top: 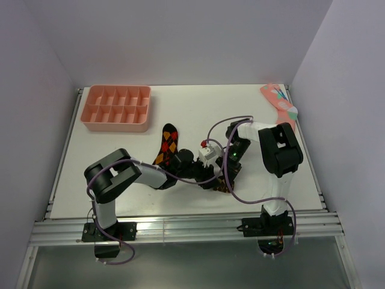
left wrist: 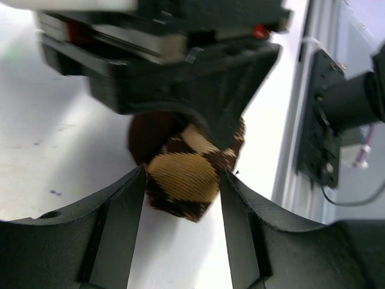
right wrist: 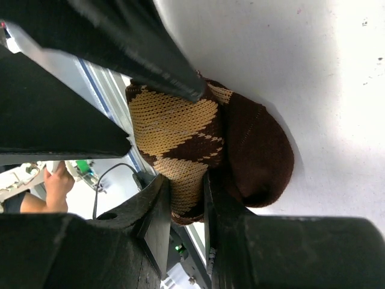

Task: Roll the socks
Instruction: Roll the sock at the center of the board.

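The brown-and-tan argyle sock is wound into a thick roll low over the table, near the front middle. My right gripper is shut on one end of it, pinching the knit between both fingers. From the other side my left gripper is open, its fingertips flanking the roll without squeezing it. The right gripper's black body looms just behind the roll. The red-and-orange argyle sock lies flat on the table behind the left arm.
A pink compartment tray stands at the back left. A pink sock with teal marks lies at the back right corner. The table's metal front rail runs close beside the roll.
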Available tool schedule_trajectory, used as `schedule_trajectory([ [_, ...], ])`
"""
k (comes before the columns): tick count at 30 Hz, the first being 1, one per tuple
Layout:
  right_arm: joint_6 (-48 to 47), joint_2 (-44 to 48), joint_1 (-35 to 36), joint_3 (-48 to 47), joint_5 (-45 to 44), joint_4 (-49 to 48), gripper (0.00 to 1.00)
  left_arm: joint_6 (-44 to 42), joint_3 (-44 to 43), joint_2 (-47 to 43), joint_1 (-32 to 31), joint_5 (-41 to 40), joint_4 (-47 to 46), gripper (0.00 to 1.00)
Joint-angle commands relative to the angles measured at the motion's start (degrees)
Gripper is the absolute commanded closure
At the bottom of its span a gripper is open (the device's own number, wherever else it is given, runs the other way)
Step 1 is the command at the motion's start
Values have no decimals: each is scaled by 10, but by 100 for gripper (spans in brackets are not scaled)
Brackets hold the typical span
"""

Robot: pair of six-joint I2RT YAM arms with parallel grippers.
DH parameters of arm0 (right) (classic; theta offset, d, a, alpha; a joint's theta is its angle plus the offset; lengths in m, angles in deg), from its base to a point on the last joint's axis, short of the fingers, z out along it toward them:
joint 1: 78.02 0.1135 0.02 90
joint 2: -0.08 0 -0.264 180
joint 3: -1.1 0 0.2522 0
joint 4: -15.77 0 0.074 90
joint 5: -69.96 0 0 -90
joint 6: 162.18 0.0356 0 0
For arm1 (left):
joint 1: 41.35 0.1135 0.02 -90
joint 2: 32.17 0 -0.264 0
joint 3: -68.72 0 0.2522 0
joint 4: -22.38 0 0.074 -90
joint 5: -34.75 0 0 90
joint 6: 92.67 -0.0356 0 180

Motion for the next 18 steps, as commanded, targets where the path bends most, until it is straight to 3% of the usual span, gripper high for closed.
schedule_trajectory([
  [1, 1, -22, -6, -8, -86, -59, 89, -25, -9, -2, 4, 66, -2, 42],
  [8, 15, -24, -6, -11, -89, -62, 89, -50, -29, 18, 4, 94, 24, 40],
  [10, 16, -26, -6, -13, -90, -62, 89, -58, -39, 26, 4, 86, 42, 33],
  [12, 19, -26, -6, -14, -90, -62, 89, -63, -42, 29, 2, 80, 49, 32],
  [16, 23, -26, -5, -14, -91, -63, 89, -59, -51, 33, -1, 50, 66, 34],
  [18, 25, -26, -6, -14, -91, -65, 89, -54, -53, 37, -5, 27, 73, 42],
])
